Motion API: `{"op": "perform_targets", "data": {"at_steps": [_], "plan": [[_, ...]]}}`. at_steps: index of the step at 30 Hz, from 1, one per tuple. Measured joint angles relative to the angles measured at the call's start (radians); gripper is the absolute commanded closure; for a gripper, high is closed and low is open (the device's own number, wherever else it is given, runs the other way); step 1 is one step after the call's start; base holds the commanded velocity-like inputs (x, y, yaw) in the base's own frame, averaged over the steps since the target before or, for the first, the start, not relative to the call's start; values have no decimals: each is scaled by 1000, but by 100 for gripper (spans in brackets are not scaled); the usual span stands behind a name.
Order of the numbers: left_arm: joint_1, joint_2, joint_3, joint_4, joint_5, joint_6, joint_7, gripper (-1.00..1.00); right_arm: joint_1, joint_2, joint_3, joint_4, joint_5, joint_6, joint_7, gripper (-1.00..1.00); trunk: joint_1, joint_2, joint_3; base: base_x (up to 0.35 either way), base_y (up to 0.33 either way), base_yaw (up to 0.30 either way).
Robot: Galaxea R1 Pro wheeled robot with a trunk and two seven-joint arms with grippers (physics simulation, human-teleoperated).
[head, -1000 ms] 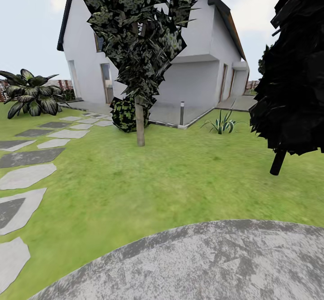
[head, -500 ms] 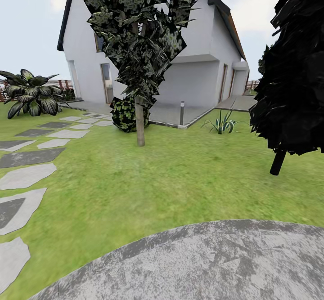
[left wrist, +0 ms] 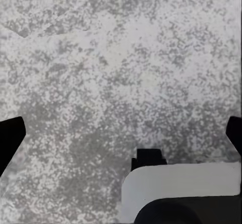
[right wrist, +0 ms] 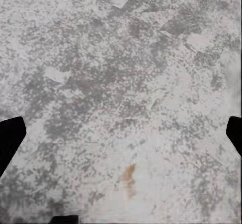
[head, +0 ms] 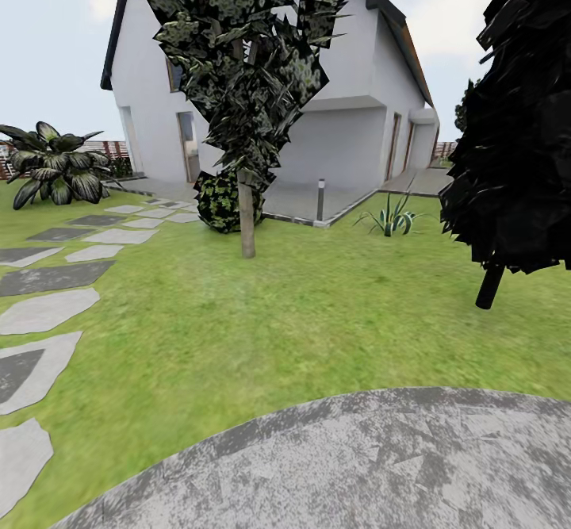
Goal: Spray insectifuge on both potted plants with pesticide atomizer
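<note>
Both wrist cameras look at mottled stone patio. The left gripper and right gripper have their dark fingertips spread wide apart, holding nothing. Beyond the patio lies garden lawn, a thin-trunked tree, then the white house.

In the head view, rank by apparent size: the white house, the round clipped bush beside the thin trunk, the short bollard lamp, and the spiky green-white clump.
1. White house, though it stands farthest.
2. Round dark-green clipped bush.
3. Spiky green-white clump and short grey bollard lamp: the clump is wider, the lamp slimmer; their order is unsure.
</note>
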Motion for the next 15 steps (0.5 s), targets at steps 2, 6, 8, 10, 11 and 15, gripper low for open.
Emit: {"op": "perform_targets", "data": {"at_steps": [2, 6, 8, 10, 11, 15], "plan": [[-10, 2, 0, -21, 1, -2, 0, -100, -1, -1, 2, -89, 1, -1, 0, -100, 0, 0, 0, 0, 0, 0], [-44, 3, 0, -86, 1, -1, 0, -100, -7, -2, 3, -183, 1, -1, 0, -100, 0, 0, 0, 0, 0, 0], [-74, 3, 0, -127, 2, 0, 1, -100, -29, -2, 3, -234, 1, -1, 1, -100, 0, 0, 0, 0, 0, 0], [-98, 3, 1, -139, 2, 1, 1, -100, -39, -2, 3, -248, 2, -1, 1, -100, 0, 0, 0, 0, 0, 0], [-115, 3, 1, -143, 4, 1, 1, -100, -42, -2, 3, -252, 2, -1, 1, -100, 0, 0, 0, 0, 0, 0], [-149, 2, 10, -140, 6, -1, 1, -100, -48, -2, 3, -252, 3, -1, 1, -100, 0, 0, 0, 0, 0, 0]]}}
